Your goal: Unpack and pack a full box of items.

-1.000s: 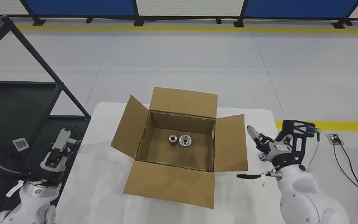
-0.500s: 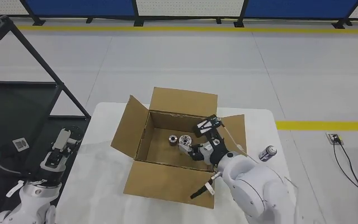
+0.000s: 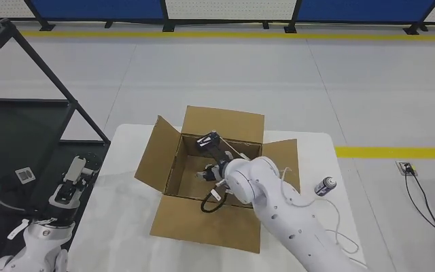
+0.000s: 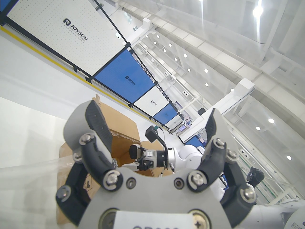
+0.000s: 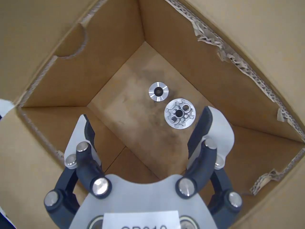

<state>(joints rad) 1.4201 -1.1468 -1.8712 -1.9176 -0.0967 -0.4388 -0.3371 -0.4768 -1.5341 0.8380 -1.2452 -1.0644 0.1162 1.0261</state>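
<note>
An open cardboard box, flaps splayed outward, sits on a white table, a small disc and a larger slotted disc lying flat, just apart, on its floor, while a small can rests beyond its right flap.

An open box sits on the worktop at the centre of the top view, its four flaps spread outward. The right gripper hangs over the box's opening, toward its upper-left corner. Its arm runs off to the lower right of the frame. On the box floor, near its middle, a small ring and a larger disc lie just beside each other, not touching. A can sits on the worktop right of the box, near the right flap. The left gripper is at the lower left, beyond the worktop's left edge.
</note>
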